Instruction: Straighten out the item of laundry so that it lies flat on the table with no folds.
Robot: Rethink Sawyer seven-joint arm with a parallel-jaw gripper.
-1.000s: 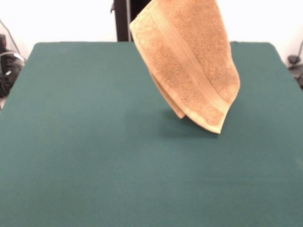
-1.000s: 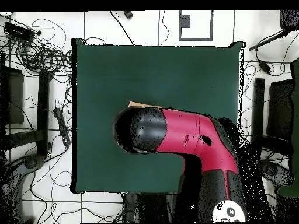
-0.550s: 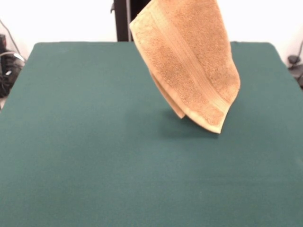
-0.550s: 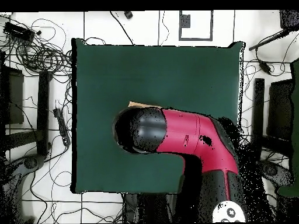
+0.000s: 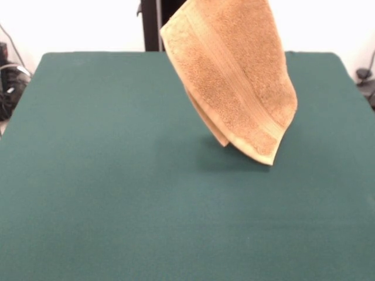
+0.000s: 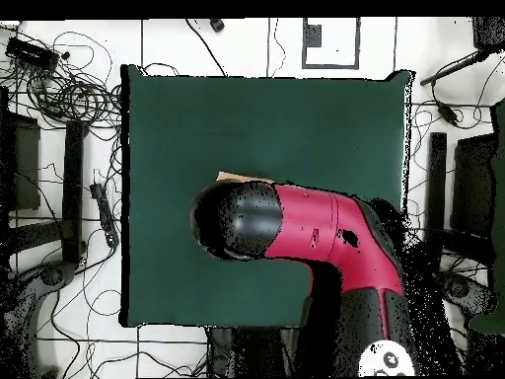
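Observation:
The item of laundry [image 5: 234, 82], a golden-tan towel with a woven band near its hem, hangs doubled over from above the picture's top edge in the front view. Its lowest corner points down over the middle of the table [image 5: 117, 193], where it casts a faint shadow. Whether that corner touches the green cloth I cannot tell. From overhead only a thin tan sliver of the towel [image 6: 242, 178] peeks out beside the red and black arm [image 6: 316, 232]. The arm covers the gripper, and the front view cuts it off.
The green table [image 6: 197, 118] spreads wide on all sides of the towel. Cables [image 6: 69, 89] and dark equipment [image 6: 20, 163] lie on the floor around the table's edges. A black post [image 5: 151, 26] stands behind the table's far edge.

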